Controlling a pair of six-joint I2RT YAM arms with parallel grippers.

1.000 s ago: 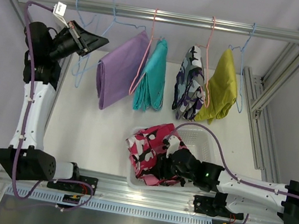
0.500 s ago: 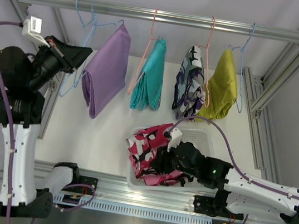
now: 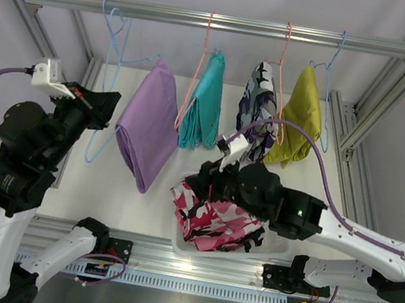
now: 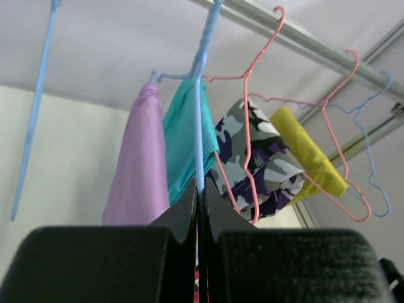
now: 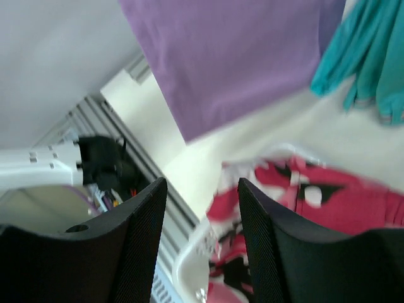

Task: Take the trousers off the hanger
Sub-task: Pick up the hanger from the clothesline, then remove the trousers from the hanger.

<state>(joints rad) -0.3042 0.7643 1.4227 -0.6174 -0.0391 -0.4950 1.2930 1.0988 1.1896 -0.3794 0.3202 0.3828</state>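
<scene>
My left gripper [image 3: 109, 101] is shut on the thin wire of a blue hanger [image 4: 201, 95], and the lilac trousers [image 3: 150, 125] hang tilted from that hanger. In the left wrist view the lilac trousers [image 4: 134, 170] are just left of the wire. On the rail hang the teal trousers [image 3: 206, 102], purple-grey camouflage trousers [image 3: 258, 114] and mustard trousers [image 3: 303, 121]. Pink camouflage trousers [image 3: 216, 216] lie in a white basket [image 3: 280, 243]. My right gripper [image 5: 202, 189] is open and empty above the basket's left end, below the lilac trousers [image 5: 240, 57].
A metal rail [image 3: 229, 24] crosses the back, carrying pink hangers [image 3: 206, 45] and another blue hanger [image 3: 330, 102]. Frame posts [image 3: 380, 109] stand at the right. The basket rim [image 5: 189, 271] lies just under my right gripper. The table [image 3: 106, 183] spreads between both arms.
My left arm has pulled the blue hanger and the lilac trousers left and toward the near side. My right gripper has risen out of the basket, leaving the pink camouflage trousers there.
</scene>
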